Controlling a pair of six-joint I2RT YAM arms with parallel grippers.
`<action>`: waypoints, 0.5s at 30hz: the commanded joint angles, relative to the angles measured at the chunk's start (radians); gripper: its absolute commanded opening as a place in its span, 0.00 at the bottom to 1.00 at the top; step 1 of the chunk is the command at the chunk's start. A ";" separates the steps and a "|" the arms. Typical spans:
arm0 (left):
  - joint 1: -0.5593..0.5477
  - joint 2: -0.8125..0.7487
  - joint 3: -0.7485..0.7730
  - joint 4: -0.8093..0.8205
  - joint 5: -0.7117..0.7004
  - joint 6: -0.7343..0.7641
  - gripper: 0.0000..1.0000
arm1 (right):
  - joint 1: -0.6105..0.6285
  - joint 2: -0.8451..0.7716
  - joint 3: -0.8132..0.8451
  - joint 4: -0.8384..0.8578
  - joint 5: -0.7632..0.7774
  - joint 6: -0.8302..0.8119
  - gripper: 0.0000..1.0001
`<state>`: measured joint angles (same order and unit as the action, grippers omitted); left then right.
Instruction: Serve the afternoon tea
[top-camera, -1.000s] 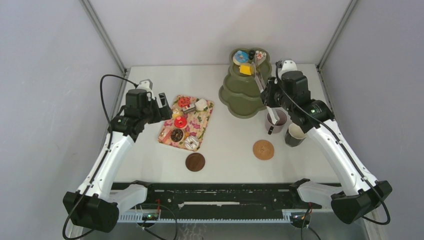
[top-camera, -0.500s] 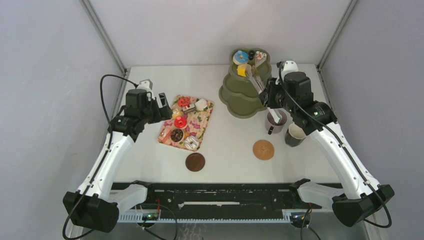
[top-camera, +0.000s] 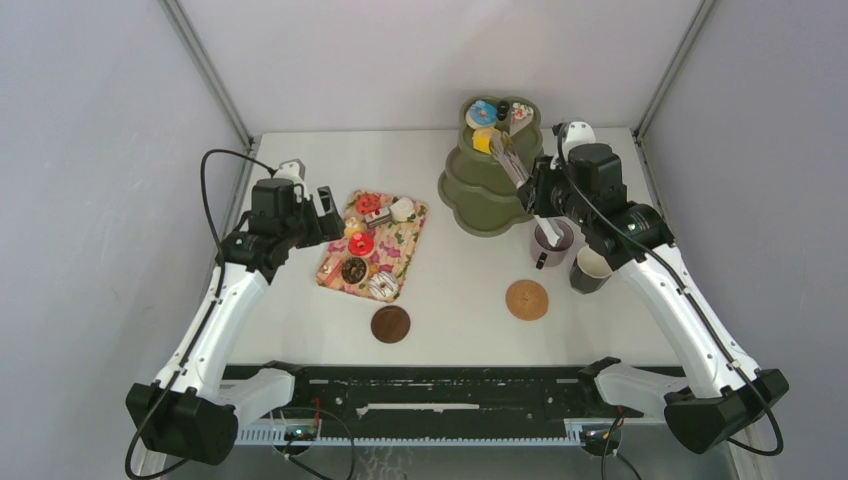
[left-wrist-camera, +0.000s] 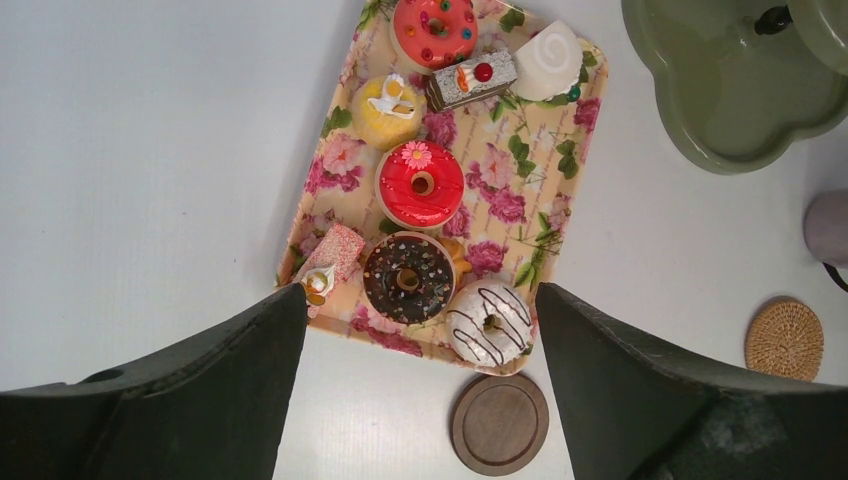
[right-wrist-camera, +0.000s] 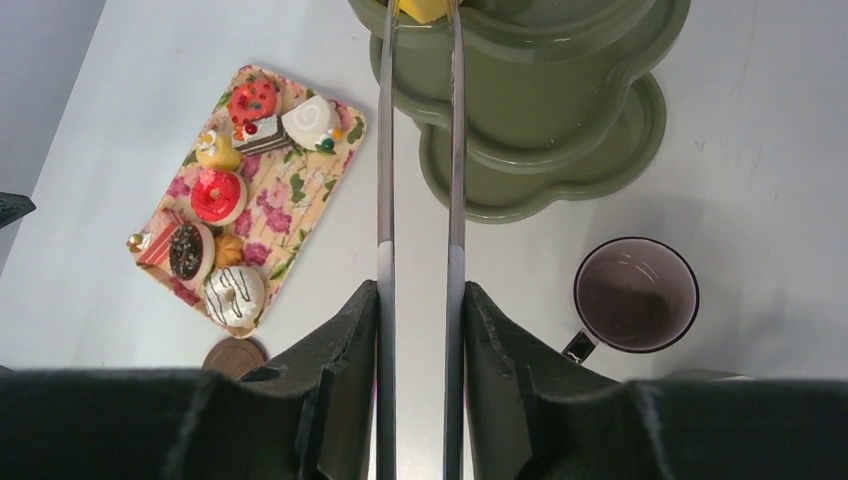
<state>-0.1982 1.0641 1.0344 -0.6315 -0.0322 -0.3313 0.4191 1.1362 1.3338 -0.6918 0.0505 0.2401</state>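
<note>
White tabletop (top-camera: 450, 290), grey walls around it. On the floral tray (left-wrist-camera: 545, 215) lie a glossy red donut (left-wrist-camera: 420, 186) with a pink flower, a chocolate donut (left-wrist-camera: 408, 278) with sprinkles, a white donut (left-wrist-camera: 488, 323) with dark drizzle and several small cakes. The left gripper (left-wrist-camera: 420, 298) hangs at the tray's left edge, jaws wide and holding nothing. The right gripper (right-wrist-camera: 420, 300) pinches the long tongs (right-wrist-camera: 385, 150), whose tips flank a yellow cube (top-camera: 484, 140) on the top tier of the green stand (top-camera: 480, 190), beside a blue donut (top-camera: 481, 111) and a cake slice (top-camera: 520, 112). An empty mauve mug (right-wrist-camera: 636, 295) stands just beside the stand's base, the dark green, white-lined mug (top-camera: 590, 269) next to it.
</note>
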 joint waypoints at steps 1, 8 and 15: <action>-0.003 -0.015 0.033 0.016 -0.012 0.020 0.89 | -0.005 0.001 0.008 0.063 -0.011 -0.002 0.35; -0.002 -0.012 0.033 0.015 -0.014 0.019 0.89 | -0.011 0.000 0.008 0.060 -0.007 -0.010 0.15; -0.003 -0.008 0.038 0.014 -0.009 0.016 0.89 | -0.007 -0.015 -0.011 0.113 0.017 -0.058 0.00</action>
<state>-0.1982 1.0641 1.0344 -0.6315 -0.0322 -0.3313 0.4137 1.1423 1.3338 -0.6888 0.0475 0.2276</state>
